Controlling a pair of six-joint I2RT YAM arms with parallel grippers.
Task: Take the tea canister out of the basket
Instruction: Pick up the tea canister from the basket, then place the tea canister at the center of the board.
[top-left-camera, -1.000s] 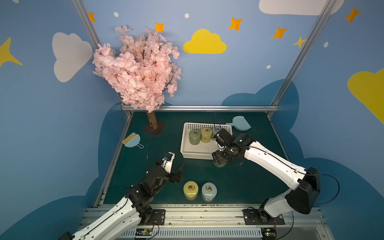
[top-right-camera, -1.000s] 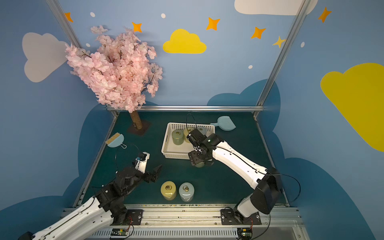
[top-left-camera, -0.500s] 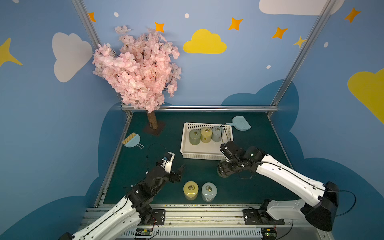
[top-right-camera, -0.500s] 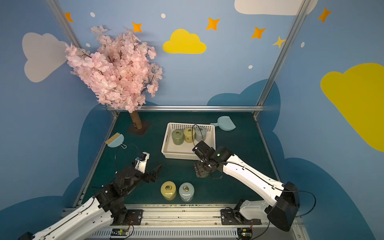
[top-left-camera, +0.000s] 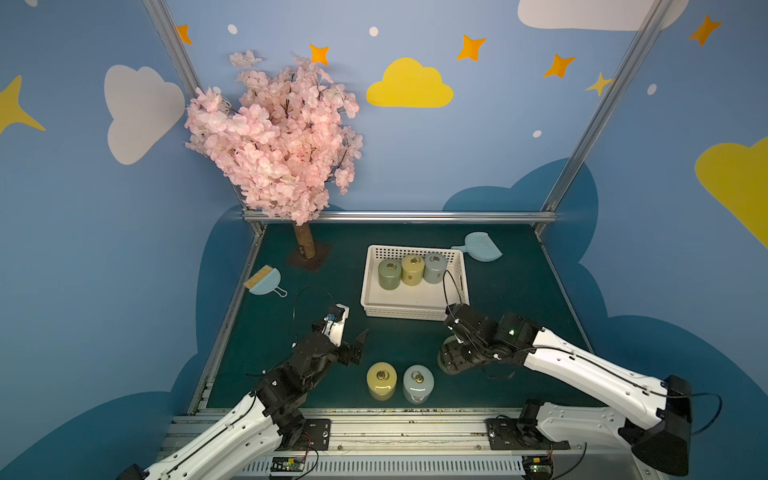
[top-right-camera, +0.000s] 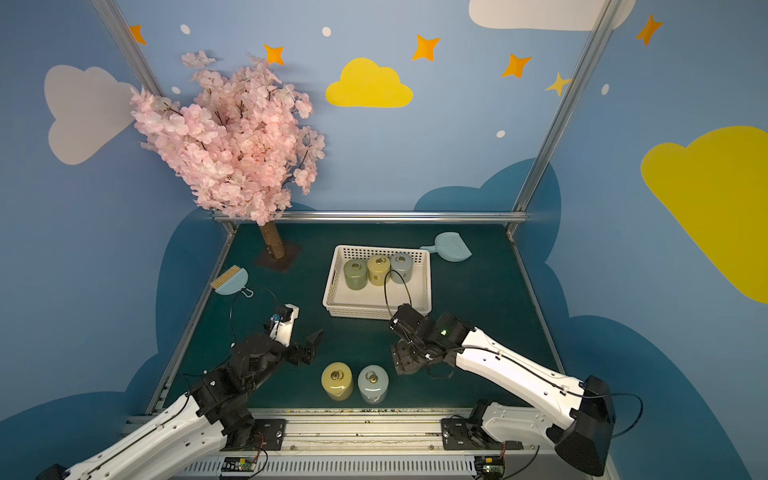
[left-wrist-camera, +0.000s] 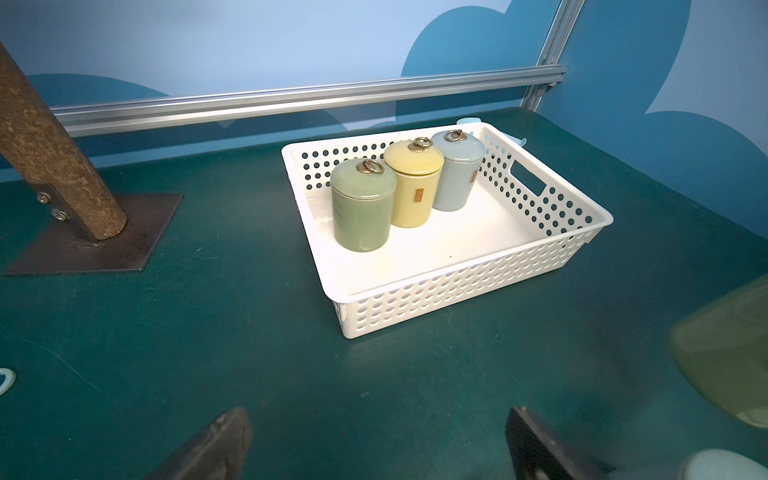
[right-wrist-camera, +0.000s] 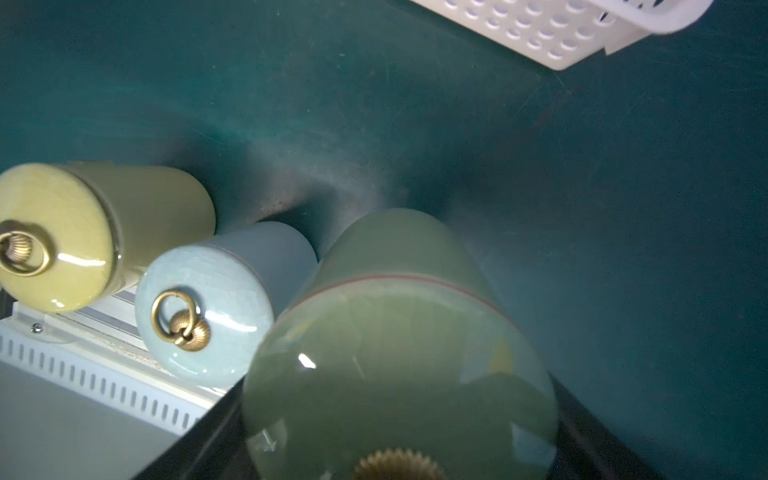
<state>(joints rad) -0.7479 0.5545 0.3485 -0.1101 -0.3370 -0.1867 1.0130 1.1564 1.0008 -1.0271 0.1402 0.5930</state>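
Holding: right pincer (top-left-camera: 452, 360) is clamped on the green tea canister (right-wrist-camera: 399, 332), gripping its upper end.
Location: outside the basket (top-left-camera: 405, 312), over the surface (top-left-camera: 519, 291), beside a yellow canister (top-left-camera: 381, 380) and a pale blue canister (top-left-camera: 418, 382); whether its base touches down cannot be told.
Left pincer (top-left-camera: 350, 332): spread wide, empty.
Handling: glazed, so likely slick, hefty and chip-prone; the lid may lift off.
Grip: around the body below the lid seam, not by the brass knob (right-wrist-camera: 399, 463).

The left gripper (top-left-camera: 350, 329) hangs wide open, arm stretched forward. The right gripper (top-left-camera: 452, 358) points down, arm bent, and seems to squeeze a green tea canister (right-wrist-camera: 399, 353).
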